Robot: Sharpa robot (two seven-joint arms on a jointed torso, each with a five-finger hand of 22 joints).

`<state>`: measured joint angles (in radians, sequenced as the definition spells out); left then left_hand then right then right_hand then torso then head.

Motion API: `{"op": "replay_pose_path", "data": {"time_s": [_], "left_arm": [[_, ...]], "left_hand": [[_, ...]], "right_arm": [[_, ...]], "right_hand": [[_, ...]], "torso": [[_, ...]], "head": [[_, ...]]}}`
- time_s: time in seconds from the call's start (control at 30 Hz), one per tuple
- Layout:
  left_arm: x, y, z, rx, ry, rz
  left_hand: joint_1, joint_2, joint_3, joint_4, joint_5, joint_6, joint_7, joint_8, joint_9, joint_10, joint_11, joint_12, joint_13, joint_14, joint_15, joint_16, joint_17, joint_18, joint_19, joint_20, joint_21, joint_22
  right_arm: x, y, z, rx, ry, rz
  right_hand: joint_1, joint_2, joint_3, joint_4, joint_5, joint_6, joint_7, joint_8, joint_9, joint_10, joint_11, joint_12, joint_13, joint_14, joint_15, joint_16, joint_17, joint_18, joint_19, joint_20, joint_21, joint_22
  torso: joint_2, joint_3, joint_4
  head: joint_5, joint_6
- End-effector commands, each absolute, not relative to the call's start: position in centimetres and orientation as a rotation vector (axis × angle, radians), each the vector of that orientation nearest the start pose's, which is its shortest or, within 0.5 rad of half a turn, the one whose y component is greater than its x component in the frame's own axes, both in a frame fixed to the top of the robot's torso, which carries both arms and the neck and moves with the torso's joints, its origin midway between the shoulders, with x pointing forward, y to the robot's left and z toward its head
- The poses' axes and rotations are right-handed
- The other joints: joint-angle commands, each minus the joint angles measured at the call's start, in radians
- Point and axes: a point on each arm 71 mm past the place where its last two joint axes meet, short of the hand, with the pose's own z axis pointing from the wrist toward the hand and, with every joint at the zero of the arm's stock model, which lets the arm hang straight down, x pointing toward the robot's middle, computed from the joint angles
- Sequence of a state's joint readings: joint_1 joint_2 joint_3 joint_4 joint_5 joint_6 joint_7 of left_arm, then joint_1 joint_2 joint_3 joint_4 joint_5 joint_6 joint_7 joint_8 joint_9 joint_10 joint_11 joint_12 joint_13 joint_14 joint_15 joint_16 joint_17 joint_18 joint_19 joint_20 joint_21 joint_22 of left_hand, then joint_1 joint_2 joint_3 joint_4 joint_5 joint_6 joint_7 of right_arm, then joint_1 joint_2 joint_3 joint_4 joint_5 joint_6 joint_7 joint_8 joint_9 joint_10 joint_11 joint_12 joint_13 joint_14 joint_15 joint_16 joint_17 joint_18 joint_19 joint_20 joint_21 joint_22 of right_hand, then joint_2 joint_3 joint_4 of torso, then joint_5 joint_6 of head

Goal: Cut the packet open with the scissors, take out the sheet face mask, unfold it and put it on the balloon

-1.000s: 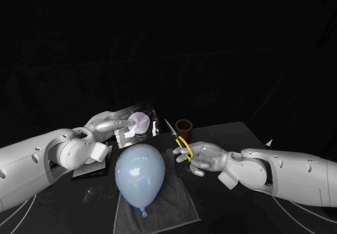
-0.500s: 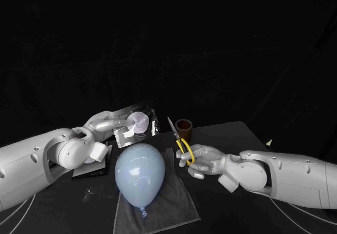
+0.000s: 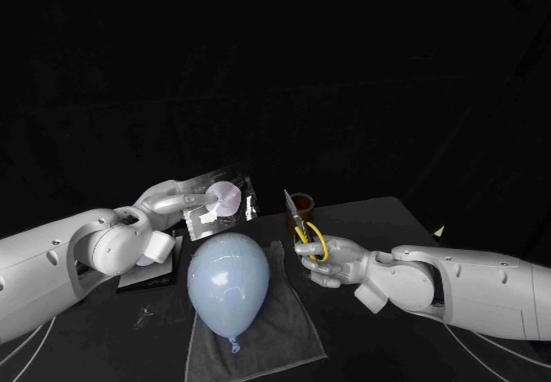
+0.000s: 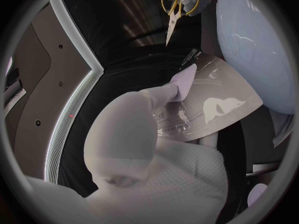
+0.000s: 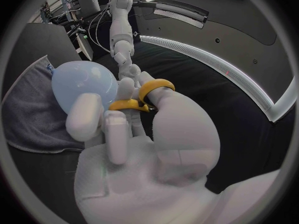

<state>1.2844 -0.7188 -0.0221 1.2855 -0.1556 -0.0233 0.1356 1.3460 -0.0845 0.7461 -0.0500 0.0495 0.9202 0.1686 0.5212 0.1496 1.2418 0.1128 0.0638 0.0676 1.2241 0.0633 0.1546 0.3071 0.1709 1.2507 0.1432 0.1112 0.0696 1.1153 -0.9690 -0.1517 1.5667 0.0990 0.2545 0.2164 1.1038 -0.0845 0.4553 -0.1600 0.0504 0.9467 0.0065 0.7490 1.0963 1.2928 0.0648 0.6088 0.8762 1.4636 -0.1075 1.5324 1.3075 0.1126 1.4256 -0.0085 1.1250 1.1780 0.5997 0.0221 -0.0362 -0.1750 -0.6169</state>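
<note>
The room is very dark and the black table (image 3: pixel 369 223) almost melts into it, but light from above makes the white arms (image 3: pixel 488 282) bright and leaves shiny spots on the balloon (image 3: pixel 228 278) and packet (image 3: pixel 216 204), and the wrist views bend straight lines.

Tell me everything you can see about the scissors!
The scissors have yellow loop handles that look like plastic and thin grey blades that look like metal. The blades seem closed together. The right hand holds them above the table, fingers through the loops; nothing else touches them. They tilt with tips up and away from the robot, toward the packet in the left hand, with a gap between.
</note>
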Motion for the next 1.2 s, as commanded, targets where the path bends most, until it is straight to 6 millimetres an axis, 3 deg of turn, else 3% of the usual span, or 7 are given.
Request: {"op": "replay_pose_path", "data": {"time_s": [0.03,0.13,0.33,0.43,0.73,0.93,1.2], "left_arm": [[53.93,19.85,-15.52,-0.933,1.721,-1.537],[53.94,19.90,-15.53,-0.934,1.721,-1.536],[53.96,19.98,-15.54,-0.935,1.720,-1.533],[53.97,20.00,-15.55,-0.936,1.720,-1.532],[53.99,20.08,-15.57,-0.939,1.722,-1.527],[54.00,20.15,-15.58,-0.941,1.721,-1.524],[54.02,20.25,-15.60,-0.943,1.721,-1.521]], "left_hand": [[0.000,0.012,0.000,-0.003,0.002,0.001,0.007,0.002,0.189,0.006,-0.001,0.000,-0.001,0.002,-0.004,-0.002,0.001,0.012,0.008,0.002,0.004,0.000],[0.000,0.012,0.000,-0.003,0.002,0.001,0.007,0.002,0.189,0.006,-0.001,0.000,-0.001,0.002,-0.004,-0.002,0.001,0.012,0.008,0.002,0.004,0.000],[0.000,0.012,0.000,-0.003,0.002,0.001,0.007,0.002,0.189,0.006,-0.001,0.000,-0.001,0.002,-0.004,-0.002,0.001,0.012,0.008,0.002,0.004,0.000],[-0.001,0.013,-0.001,-0.005,0.002,-0.001,0.007,0.002,0.193,0.006,0.000,0.000,-0.001,0.001,-0.004,-0.003,0.002,0.012,0.007,0.002,0.004,0.000],[-0.001,0.013,-0.001,-0.005,0.002,-0.001,0.007,0.002,0.193,0.006,0.000,0.000,-0.001,0.001,-0.004,-0.003,0.002,0.012,0.007,0.002,0.004,0.000],[-0.001,0.013,-0.001,-0.005,0.002,-0.001,0.007,0.002,0.193,0.006,0.000,0.000,-0.001,0.001,-0.004,-0.003,0.002,0.012,0.007,0.002,0.004,0.000],[-0.001,0.014,-0.001,-0.005,0.002,-0.001,0.007,0.002,0.195,0.006,0.000,0.000,-0.001,0.001,-0.004,-0.003,0.003,0.012,0.007,0.002,0.003,0.000]], "right_arm": [[42.44,-23.20,-25.73,1.282,1.927,1.773],[42.49,-23.25,-25.75,1.274,1.924,1.759],[42.56,-23.32,-25.74,1.268,1.919,1.760],[42.60,-23.35,-25.73,1.270,1.915,1.766],[42.58,-23.10,-25.63,1.297,1.911,1.823],[42.45,-22.81,-25.56,1.297,1.925,1.859],[42.28,-22.55,-25.57,1.292,1.952,1.875]], "right_hand": [[-0.024,-0.019,-0.046,0.026,-0.001,0.079,-0.018,0.154,0.115,0.278,-0.146,0.962,0.695,0.093,-0.019,0.009,0.204,-0.020,0.008,-0.005,0.022,0.021],[-0.037,-0.003,-0.065,0.056,-0.002,0.122,-0.027,0.226,0.167,0.278,-0.148,0.962,0.695,0.096,-0.025,0.015,0.216,-0.025,0.014,-0.010,0.046,0.043],[-0.050,0.073,-0.056,0.117,0.000,0.139,-0.033,0.249,0.191,0.278,-0.154,0.962,0.695,0.097,-0.030,0.016,0.219,-0.028,0.018,-0.015,0.063,0.060],[-0.099,0.187,-0.029,0.218,-0.001,0.034,-0.031,0.098,0.119,0.278,-0.153,0.962,0.695,0.098,-0.030,0.019,0.224,-0.030,0.021,-0.017,0.076,0.072],[-0.066,0.245,0.057,0.255,-0.001,-0.095,0.066,-0.283,-0.093,0.160,-0.073,0.694,0.521,0.051,0.034,-0.076,0.074,0.003,-0.072,0.031,-0.128,-0.087],[0.005,0.278,0.157,0.194,-0.001,-0.169,0.113,-0.392,-0.129,-0.107,-0.033,0.027,0.085,0.022,0.065,-0.167,-0.048,0.016,-0.087,0.063,-0.196,-0.143],[-0.012,0.274,0.184,0.188,-0.002,-0.142,0.109,-0.408,-0.111,-0.022,-0.035,-0.058,-0.005,0.029,0.064,-0.175,-0.054,0.020,-0.075,0.069,-0.200,-0.149]], "torso": [[0.000,0.0002,0.0001],[0.000,0.0003,-0.0001],[0.000,0.0001,0.0001],[0.000,0.0001,0.0001],[0.000,0.0000,0.0004],[0.000,0.0007,0.0002],[0.000,0.0003,0.0005]], "head": [[0.001,-0.002],[0.000,-0.002],[0.001,-0.002],[0.004,-0.002],[0.004,-0.001],[0.003,-0.001],[0.003,-0.001]]}}
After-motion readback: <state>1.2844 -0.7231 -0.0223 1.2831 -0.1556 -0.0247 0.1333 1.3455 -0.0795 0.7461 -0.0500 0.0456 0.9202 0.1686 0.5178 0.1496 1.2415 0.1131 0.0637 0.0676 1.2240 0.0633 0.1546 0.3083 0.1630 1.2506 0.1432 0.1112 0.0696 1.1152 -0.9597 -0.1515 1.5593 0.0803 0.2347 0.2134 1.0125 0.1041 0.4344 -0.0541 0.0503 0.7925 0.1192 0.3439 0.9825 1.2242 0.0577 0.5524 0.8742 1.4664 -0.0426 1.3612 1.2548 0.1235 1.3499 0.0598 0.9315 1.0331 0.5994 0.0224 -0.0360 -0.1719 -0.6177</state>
